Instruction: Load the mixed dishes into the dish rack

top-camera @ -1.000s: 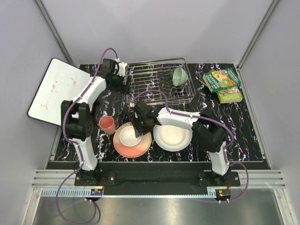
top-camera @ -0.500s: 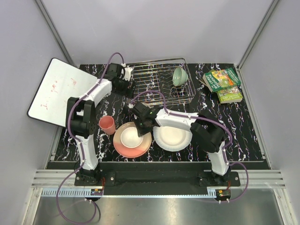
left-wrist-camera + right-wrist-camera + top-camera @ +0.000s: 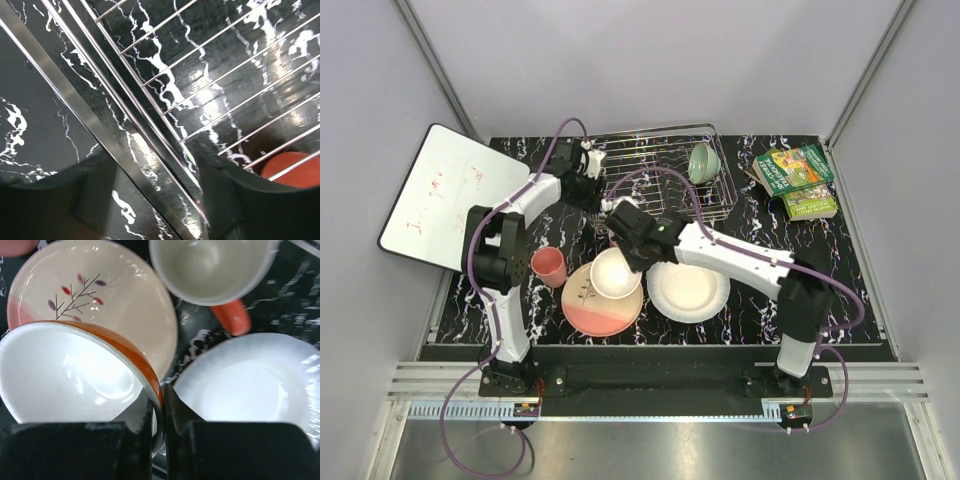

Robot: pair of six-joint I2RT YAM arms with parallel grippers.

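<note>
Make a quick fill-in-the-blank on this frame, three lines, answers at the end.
1. The right gripper is shut on the ___ of the orange-and-white bowl.
2. In the top view, the pale green bowl sits at the ___ end of the dish rack.
3. In the top view, the pink cup stands ___ of the pink plate.
Missing words: rim; right; left.

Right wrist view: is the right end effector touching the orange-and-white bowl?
Touching. The right wrist view shows the right end effector closed on the rim of the orange-and-white bowl, one finger inside and one outside, with no gap.
</note>
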